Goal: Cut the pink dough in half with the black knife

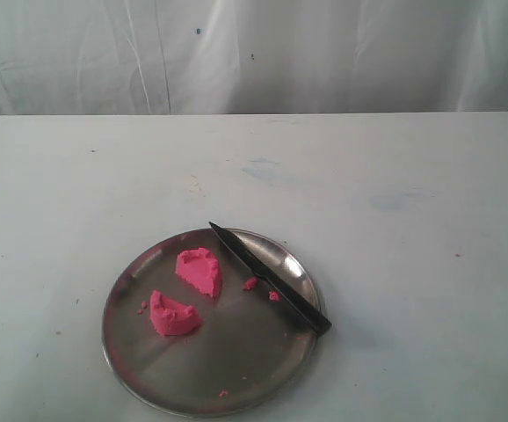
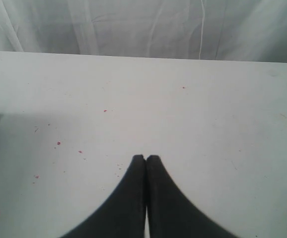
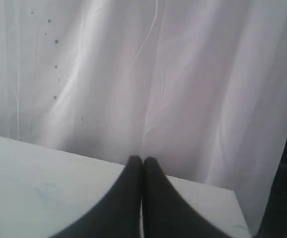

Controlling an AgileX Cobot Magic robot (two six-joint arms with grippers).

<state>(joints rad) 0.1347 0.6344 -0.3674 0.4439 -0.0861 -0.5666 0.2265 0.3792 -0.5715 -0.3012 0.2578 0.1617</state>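
The pink dough lies in two rough wedge chunks on the round steel plate (image 1: 131, 352): one chunk (image 1: 200, 271) near the plate's middle, the other (image 1: 172, 315) to its left and nearer. The black knife (image 1: 272, 279) rests on the plate's right side, its tip toward the far rim and its handle over the right rim. Neither arm shows in the exterior view. My left gripper (image 2: 146, 157) is shut and empty above bare white table. My right gripper (image 3: 142, 159) is shut and empty, facing the table's far edge and the curtain.
Tiny pink crumbs (image 1: 251, 283) lie on the plate beside the knife. Small pink specks (image 2: 58, 143) dot the white table in the left wrist view. A white curtain (image 1: 254, 53) hangs behind the table's far edge.
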